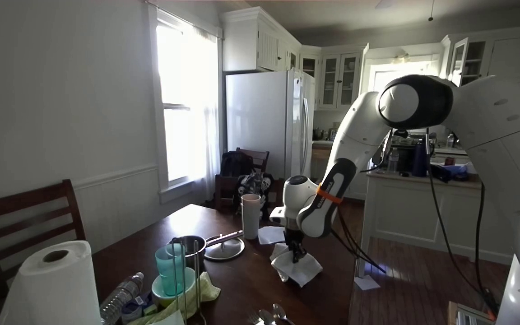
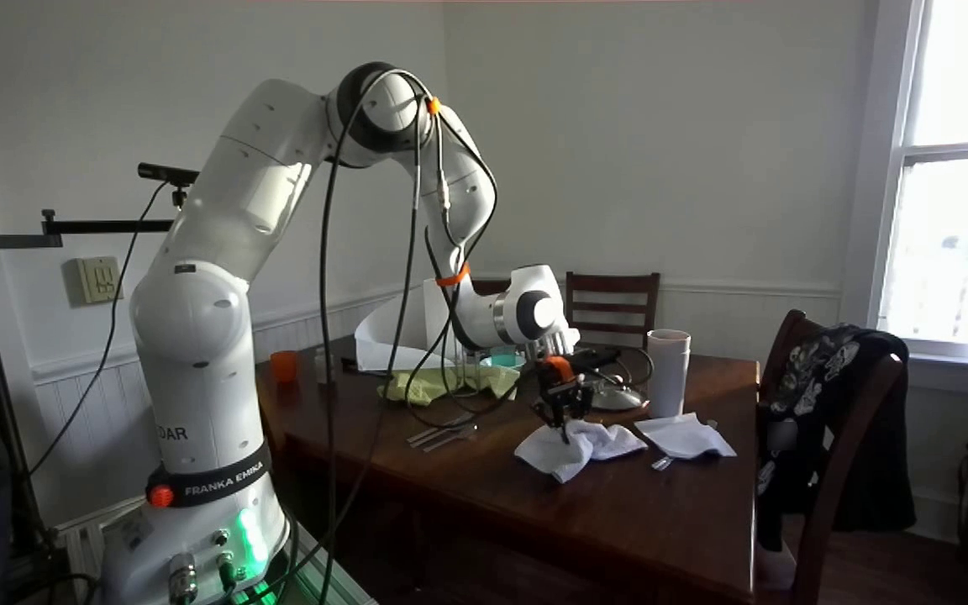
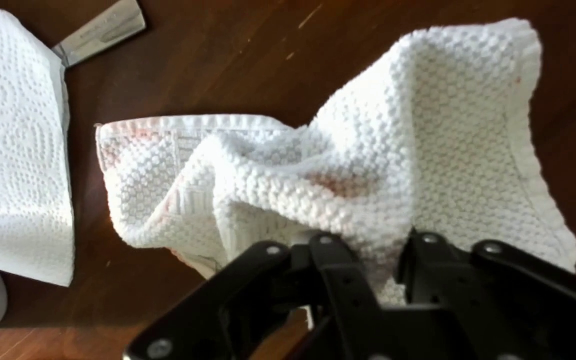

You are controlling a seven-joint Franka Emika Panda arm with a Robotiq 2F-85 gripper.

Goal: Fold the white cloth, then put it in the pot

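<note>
The white cloth (image 3: pixel 358 167) rests, at least partly, on the brown table (image 1: pixel 242 291), and the gripper (image 3: pixel 379 257) points down at it. In the wrist view, a raised ridge of the fabric goes in between the 2 fingers (image 3: pixel 338 267), so I judge that they are pinching the cloth there; the exact contact is dark and blurred.

As for progress, the folding seems to be in hand, but not complete. The cloth shows 1 big crease near the fingers and several soft wrinkles, and I see no edges laid neatly together. I cannot tell if this crease is a wanted fold or only the effect of the grip.

The 2nd part is not done. In an exterior view, the pot (image 1: pixel 189 258) stands well apart from the cloth, and its lid (image 1: pixel 230 249) lies beside it, so no uncovering seems necessary. What is left, in my judgement: to finish the fold, to lift the cloth, to carry it to the pot and to release it inside. The paper sheet (image 3: pixel 13 150) near the cloth is also white; it should not be confused with it.
</note>
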